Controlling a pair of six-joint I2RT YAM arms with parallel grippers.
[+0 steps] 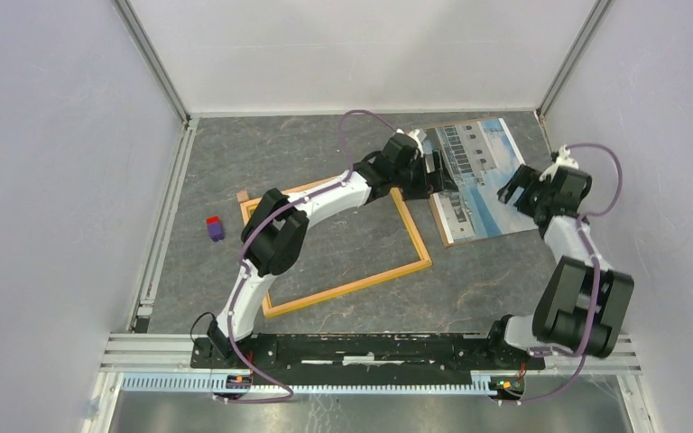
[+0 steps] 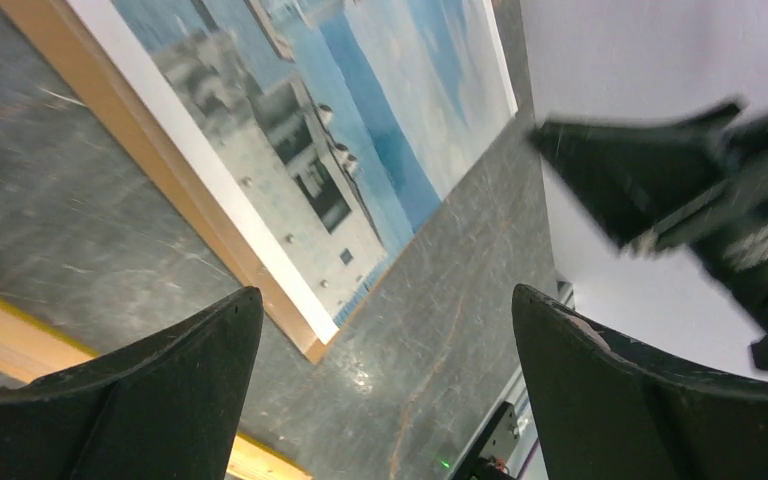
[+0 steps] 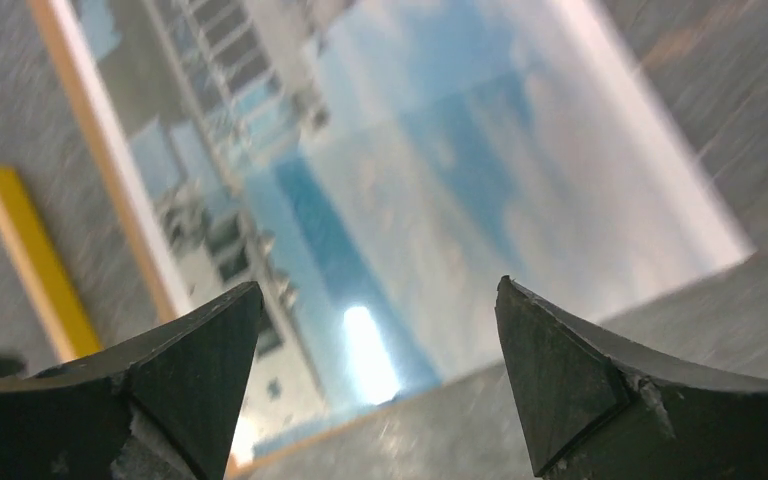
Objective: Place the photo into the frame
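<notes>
the left gripper (image 1: 432,173) stands wide with nothing between its fingers, right at the left edge of the photo (image 1: 483,167). the right gripper (image 1: 512,191) is also wide and empty, at the photo's right edge, so the print lies flat on the table (image 1: 325,144) between the two. from the left wrist, the photo's near corner sits just ahead of the fingertips, with a strip of brown board (image 2: 150,150) showing along its white edge. whether either gripper touches the paper i cannot tell.

the frame (image 1: 349,287) lies on the near side and to the left of the left gripper, its nearest corner just beside the board's near edge. it is empty inside, only table showing through.

there is bare table on the near side of the photo, between the frame and the right arm. beyond the photo the far wall comes close, and the side wall stands just right of the right gripper. a small red and purple block (image 1: 215,227) sits well off past the frame's left rail.

the left arm crosses the frame's far rail and hides part of it, and the left gripper covers some of the photo's left edge from above. both wrist views cut the photo off at the top. the right wrist view is smeared, so the building is hard to make out.
</notes>
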